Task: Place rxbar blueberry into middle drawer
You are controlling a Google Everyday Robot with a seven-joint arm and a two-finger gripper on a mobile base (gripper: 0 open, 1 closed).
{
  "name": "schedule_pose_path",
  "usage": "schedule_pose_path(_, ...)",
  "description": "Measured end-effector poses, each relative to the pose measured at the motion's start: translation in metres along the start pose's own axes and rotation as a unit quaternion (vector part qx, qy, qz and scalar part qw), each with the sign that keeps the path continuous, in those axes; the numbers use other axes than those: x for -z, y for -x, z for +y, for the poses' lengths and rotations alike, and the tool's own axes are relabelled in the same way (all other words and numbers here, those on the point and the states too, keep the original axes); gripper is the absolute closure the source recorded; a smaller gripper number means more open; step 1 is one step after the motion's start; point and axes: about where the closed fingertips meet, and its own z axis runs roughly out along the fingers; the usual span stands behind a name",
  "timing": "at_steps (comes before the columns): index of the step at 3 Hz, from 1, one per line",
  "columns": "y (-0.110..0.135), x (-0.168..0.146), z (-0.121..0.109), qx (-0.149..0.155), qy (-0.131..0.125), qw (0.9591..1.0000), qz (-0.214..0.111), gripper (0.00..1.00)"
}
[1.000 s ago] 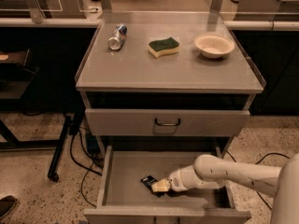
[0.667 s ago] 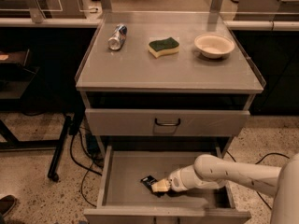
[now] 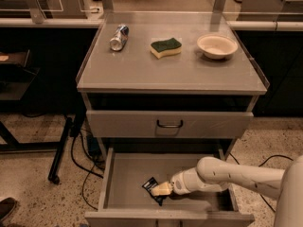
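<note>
The middle drawer (image 3: 128, 174) is pulled open below the cabinet top, a grey box with a flat floor. The rxbar blueberry (image 3: 151, 185) lies on its floor near the middle front, a small dark bar with pale lettering. My gripper (image 3: 160, 190) reaches in from the right on the white arm (image 3: 227, 175), with its pale tip right at the bar's right end and partly over it.
On the cabinet top (image 3: 142, 72) lie a silver-blue can (image 3: 119, 37) on its side, a green-and-yellow sponge (image 3: 166, 47) and a white bowl (image 3: 217, 46). The closed upper drawer front has a black handle (image 3: 170, 124). Cables and a black stand leg (image 3: 61, 150) are at the left.
</note>
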Motion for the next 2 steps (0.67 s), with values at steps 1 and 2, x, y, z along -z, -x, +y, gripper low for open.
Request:
schedule_pose_path(1, 0.0, -0.0001, 0.0, 0.0, 0.0, 1.0, 0.0, 0.0)
schedule_pose_path(2, 0.0, -0.0001, 0.0, 0.0, 0.0, 1.0, 0.0, 0.0)
